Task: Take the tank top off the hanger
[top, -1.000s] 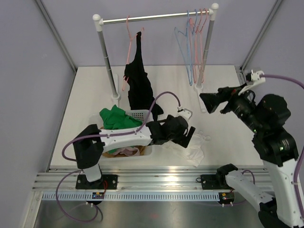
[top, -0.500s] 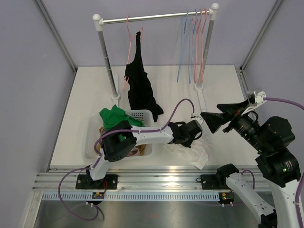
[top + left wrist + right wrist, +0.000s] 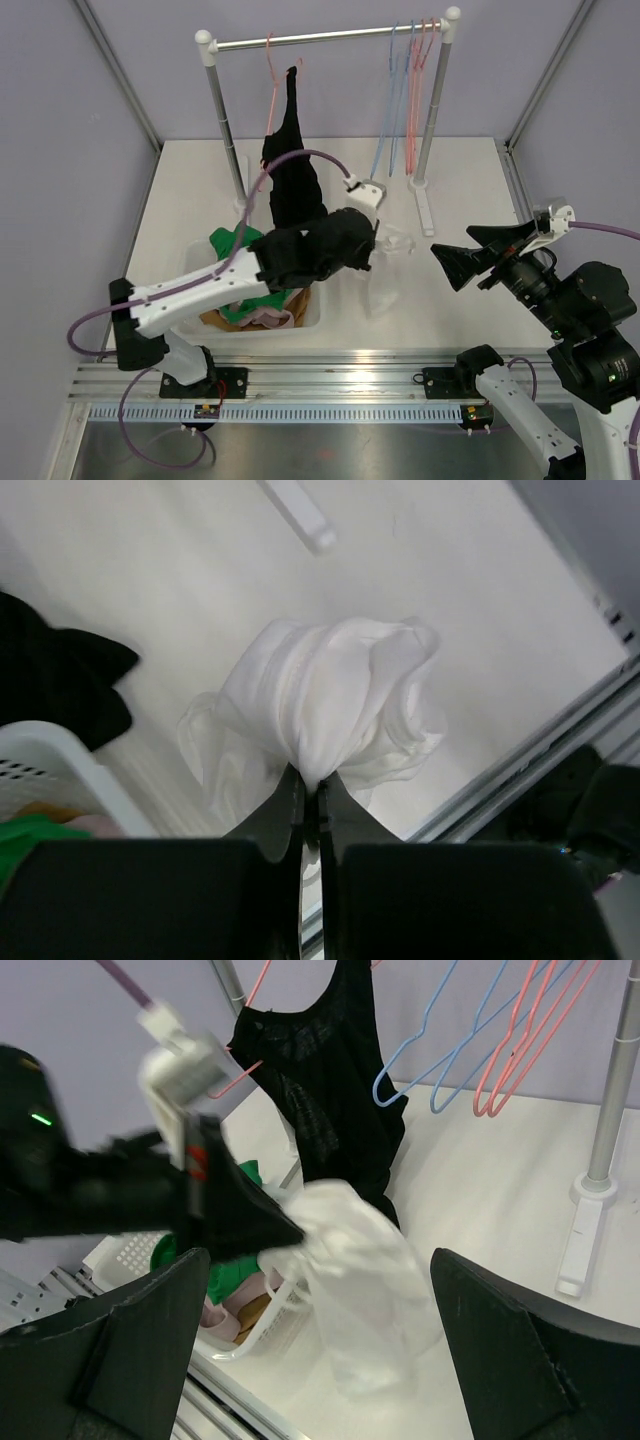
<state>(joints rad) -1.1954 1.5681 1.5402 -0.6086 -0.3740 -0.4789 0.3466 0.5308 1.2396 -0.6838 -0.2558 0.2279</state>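
Observation:
A black tank top [image 3: 293, 180] hangs on a pink hanger [image 3: 272, 72] at the left of the rack; the right wrist view shows the tank top [image 3: 335, 1090] with its straps over that hanger [image 3: 236, 1072]. My left gripper [image 3: 385, 240] is raised just right of it, shut on a bunched white garment [image 3: 385, 285] that dangles above the table. From the left wrist, the jaws [image 3: 310, 780] pinch the white cloth [image 3: 320, 700] tightly. My right gripper [image 3: 465, 255] stands open to the right, aimed at the white garment [image 3: 365, 1300], with nothing between its fingers.
A white basket [image 3: 305, 312] with green and pink clothes sits under my left arm. The rack's rail [image 3: 320, 38] carries several bare blue and pink hangers [image 3: 410, 90] at its right end. Rack posts [image 3: 225, 120] stand on the table behind.
My left gripper shut on the white garment lying on the table and lifted it up and back toward the rack. The right arm drew back a little.

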